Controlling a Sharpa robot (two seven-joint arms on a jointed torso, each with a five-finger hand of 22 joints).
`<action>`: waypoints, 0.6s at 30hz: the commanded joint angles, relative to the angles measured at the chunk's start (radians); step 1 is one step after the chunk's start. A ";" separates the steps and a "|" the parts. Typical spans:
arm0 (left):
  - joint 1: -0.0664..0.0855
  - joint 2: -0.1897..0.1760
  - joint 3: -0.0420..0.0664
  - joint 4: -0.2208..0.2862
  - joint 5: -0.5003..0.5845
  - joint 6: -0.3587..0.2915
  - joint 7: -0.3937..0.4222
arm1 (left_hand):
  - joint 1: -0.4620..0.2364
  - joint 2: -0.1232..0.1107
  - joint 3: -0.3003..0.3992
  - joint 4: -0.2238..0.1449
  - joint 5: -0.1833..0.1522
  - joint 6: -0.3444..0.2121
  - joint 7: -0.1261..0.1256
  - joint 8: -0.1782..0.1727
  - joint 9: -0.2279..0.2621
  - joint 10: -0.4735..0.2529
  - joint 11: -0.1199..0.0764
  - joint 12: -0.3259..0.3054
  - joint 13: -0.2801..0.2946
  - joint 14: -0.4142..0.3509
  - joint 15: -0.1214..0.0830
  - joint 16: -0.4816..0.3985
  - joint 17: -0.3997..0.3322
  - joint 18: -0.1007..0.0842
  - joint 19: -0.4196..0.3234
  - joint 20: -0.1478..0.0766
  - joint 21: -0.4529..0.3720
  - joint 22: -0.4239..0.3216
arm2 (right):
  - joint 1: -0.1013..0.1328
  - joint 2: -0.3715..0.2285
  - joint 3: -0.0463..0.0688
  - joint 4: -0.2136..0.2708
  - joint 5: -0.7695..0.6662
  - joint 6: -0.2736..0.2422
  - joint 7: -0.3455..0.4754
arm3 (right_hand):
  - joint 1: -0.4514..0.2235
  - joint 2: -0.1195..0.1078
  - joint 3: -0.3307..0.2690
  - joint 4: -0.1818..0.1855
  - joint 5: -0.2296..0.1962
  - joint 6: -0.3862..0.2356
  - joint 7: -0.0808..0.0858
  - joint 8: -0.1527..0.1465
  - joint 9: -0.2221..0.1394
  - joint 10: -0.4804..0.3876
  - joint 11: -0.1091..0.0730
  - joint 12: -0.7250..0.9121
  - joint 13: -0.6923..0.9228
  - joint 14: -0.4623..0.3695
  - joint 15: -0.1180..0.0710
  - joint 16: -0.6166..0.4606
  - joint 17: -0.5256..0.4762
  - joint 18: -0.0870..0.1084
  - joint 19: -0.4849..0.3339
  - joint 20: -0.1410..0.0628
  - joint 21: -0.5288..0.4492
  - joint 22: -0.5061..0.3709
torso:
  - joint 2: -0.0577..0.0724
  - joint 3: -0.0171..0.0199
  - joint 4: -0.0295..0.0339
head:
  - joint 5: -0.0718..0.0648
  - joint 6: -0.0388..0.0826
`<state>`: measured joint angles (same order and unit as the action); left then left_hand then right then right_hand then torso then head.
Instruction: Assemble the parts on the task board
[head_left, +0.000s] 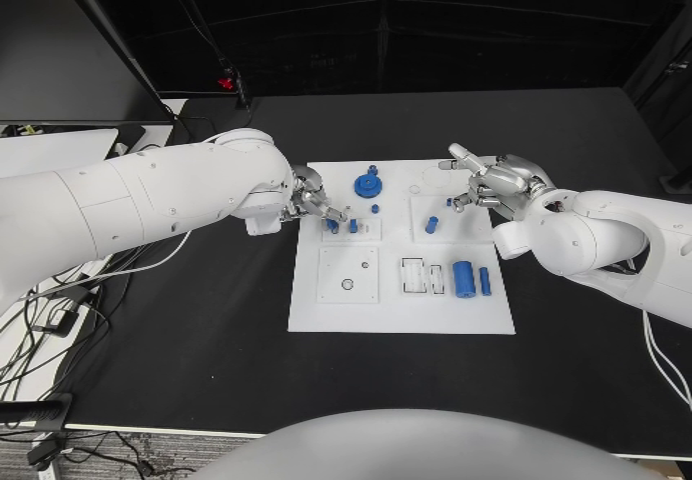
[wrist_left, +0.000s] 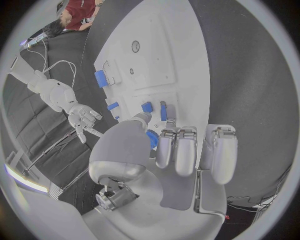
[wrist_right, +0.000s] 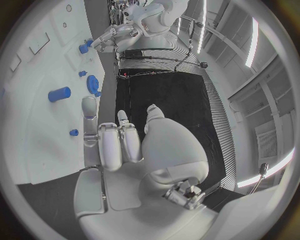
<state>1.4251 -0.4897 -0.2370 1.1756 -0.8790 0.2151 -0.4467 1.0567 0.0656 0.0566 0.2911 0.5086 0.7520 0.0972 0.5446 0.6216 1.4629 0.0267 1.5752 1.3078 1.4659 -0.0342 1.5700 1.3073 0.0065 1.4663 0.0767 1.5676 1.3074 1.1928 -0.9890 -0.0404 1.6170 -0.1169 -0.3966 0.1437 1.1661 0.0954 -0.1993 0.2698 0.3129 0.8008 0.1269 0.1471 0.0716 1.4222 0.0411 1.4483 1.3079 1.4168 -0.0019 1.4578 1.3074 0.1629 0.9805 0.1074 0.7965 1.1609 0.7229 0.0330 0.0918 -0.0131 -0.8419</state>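
The white task board (head_left: 401, 300) lies mid-table. Along its far edge are a blue gear (head_left: 369, 185), two short blue pegs (head_left: 332, 226) (head_left: 353, 226) and a small blue piece (head_left: 431, 225). A thick blue cylinder (head_left: 463, 279) and a thin blue bar (head_left: 485, 281) lie near its right edge. My left hand (head_left: 310, 205) is over the far left corner, fingers curled down at the two pegs; its thumb tip touches a blue peg (wrist_left: 147, 107), and whether it grips one is hidden. My right hand (head_left: 490, 185) hovers at the far right corner, fingers apart, beside a tiny blue peg (wrist_right: 74, 132).
Near the board's front sit a square block with a round hole (head_left: 348, 285) and open rectangular slots (head_left: 423, 276). Cables (head_left: 58, 300) trail off the table's left edge. Black table (head_left: 188, 330) surrounds the board on all sides.
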 joint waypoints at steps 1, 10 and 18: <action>0.000 0.001 0.000 0.001 -0.001 0.027 -0.006 | 0.008 0.000 0.007 0.000 0.005 -0.006 -0.002 0.004 0.000 0.108 0.006 -0.004 0.263 0.105 0.005 0.001 0.263 -0.007 0.104 0.009 0.003 0.263 | 0.001 0.000 0.000 0.002 -0.003 0.004 0.003 | 0.005 0.002 -0.004 -0.003 0.006 -0.003 0.002 0.007 0.000 -0.005 0.004 -0.001 0.110 -0.009 0.000 -0.004 0.066 0.014 -0.006 0.002 -0.007 -0.001 | 0.000 0.0005 0.0008 | 0.000 -0.002; 0.000 -0.001 0.000 0.004 0.000 0.043 -0.009 | 0.009 0.001 0.007 0.001 0.005 -0.005 -0.002 0.005 0.000 0.108 0.006 -0.004 0.263 0.105 0.005 0.001 0.263 -0.007 0.104 0.009 0.003 0.263 | 0.001 -0.001 0.000 0.003 -0.003 0.004 0.003 | 0.005 0.002 -0.004 -0.003 0.006 -0.003 0.002 0.007 0.000 -0.005 0.004 -0.001 0.110 -0.009 0.000 -0.004 0.066 0.014 -0.006 0.002 -0.007 -0.001 | 0.000 0.0002 0.0007 | -0.001 -0.003; 0.000 -0.001 0.000 0.007 0.000 0.055 -0.010 | 0.007 0.000 0.005 0.002 0.005 0.000 -0.002 0.008 0.000 0.108 0.005 -0.004 0.263 0.105 0.005 0.001 0.263 -0.007 0.104 0.009 0.003 0.263 | 0.001 -0.001 0.000 0.003 -0.003 0.003 0.003 | 0.006 0.004 -0.005 -0.004 0.006 -0.001 0.003 0.009 0.001 -0.005 0.004 -0.001 0.110 -0.009 0.000 -0.003 0.066 0.015 -0.006 0.002 -0.009 0.000 | 0.000 -0.0001 0.0006 | -0.002 -0.003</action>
<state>1.4262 -0.4906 -0.2361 1.1804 -0.8791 0.2456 -0.4495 1.0573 0.0662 0.0566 0.2912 0.5086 0.7523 0.0970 0.5490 0.6227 1.4629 0.0267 1.5752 1.3078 1.4659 -0.0342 1.5700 1.3073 0.0065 1.4663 0.0767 1.5677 1.3074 1.1927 -0.9898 -0.0404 1.6177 -0.1177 -0.3968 0.1424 1.1661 0.0953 -0.1993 0.2698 0.3129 0.8008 0.1270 0.1537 0.0716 1.4222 0.0411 1.4483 1.3079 1.4168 -0.0019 1.4578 1.3073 0.1628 0.9806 0.1074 0.7895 1.1610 0.7229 0.0330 0.0920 -0.0152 -0.8460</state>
